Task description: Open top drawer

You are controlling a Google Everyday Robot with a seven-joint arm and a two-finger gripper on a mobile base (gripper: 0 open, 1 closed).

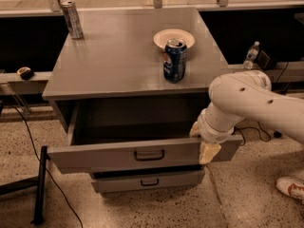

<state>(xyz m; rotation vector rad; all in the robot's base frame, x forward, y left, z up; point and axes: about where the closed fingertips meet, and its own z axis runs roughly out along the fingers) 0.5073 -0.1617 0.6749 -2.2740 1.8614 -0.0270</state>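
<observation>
The top drawer [104,156] of the grey cabinet [123,56] stands pulled far out, its deep grey interior [137,122] showing empty. Its wide flat front carries a small black bar handle [149,155] at the centre. My gripper [205,144] is at the right end of the drawer front, at its top edge, on the end of the white arm [247,103] that comes in from the right. Below, a narrower-looking grey drawer [147,180] with a like handle sits pushed further back; the middle drawer is hidden.
On the cabinet top stand a blue soda can [175,61], a white bowl [174,38] and a silver can [72,19]. A water bottle [250,56] stands behind right. A shoe [290,188] is at the floor's right; a black stand leg [40,184] at left.
</observation>
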